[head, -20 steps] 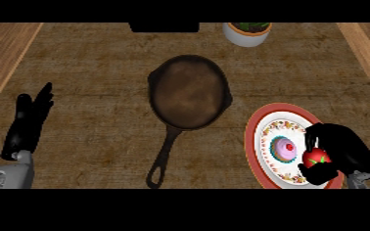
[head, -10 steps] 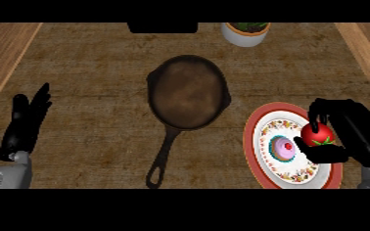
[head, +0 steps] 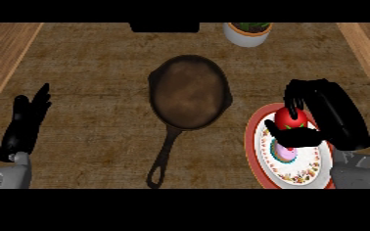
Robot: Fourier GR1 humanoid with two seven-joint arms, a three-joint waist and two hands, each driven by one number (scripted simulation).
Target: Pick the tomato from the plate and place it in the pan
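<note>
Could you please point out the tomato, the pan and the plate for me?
tomato [head: 292, 119], head view, on its red skin between the fingers.
pan [head: 189, 90], head view, on its brown inner base.
plate [head: 251, 142], head view, on its red left rim.

White plant pot [head: 247, 33] and dark block [head: 164, 27] at counter's [head: 94, 78] far edge

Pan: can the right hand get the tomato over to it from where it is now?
Probably yes. The right hand is curled round the tomato above the plate, and only bare counter lies between it and the pan.

Right hand [head: 329, 117] hides part of tomato [head: 291, 120], plate [head: 254, 147].
</note>
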